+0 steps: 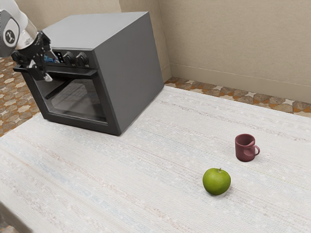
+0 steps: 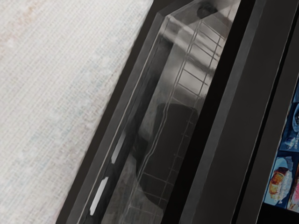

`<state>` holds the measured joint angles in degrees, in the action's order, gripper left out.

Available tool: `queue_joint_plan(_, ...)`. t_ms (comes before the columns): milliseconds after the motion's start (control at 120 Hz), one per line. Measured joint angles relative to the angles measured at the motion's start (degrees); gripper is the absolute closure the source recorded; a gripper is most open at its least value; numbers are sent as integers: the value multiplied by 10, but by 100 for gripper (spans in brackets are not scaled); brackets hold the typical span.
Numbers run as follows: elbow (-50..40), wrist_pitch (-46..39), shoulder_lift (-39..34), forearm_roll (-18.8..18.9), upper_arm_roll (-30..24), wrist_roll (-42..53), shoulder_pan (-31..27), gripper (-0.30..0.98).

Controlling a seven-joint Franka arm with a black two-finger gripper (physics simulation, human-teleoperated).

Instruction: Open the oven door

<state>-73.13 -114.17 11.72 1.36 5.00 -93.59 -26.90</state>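
Exterior view: open room is left on the white woven-topped counter between boxy dark-grey oven and maroon mug, green apple. Backed by beige wall. Black gripper angled down at shut glass-fronted oven door; opening and hold can't be told.

Wrist view: door glass is seen slantwise, counter beside it.
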Motion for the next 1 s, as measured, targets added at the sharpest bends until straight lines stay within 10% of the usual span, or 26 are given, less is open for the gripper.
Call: queue_joint_plan(1000, -57, -39, 8, -12, 1, 39, 0, 0)
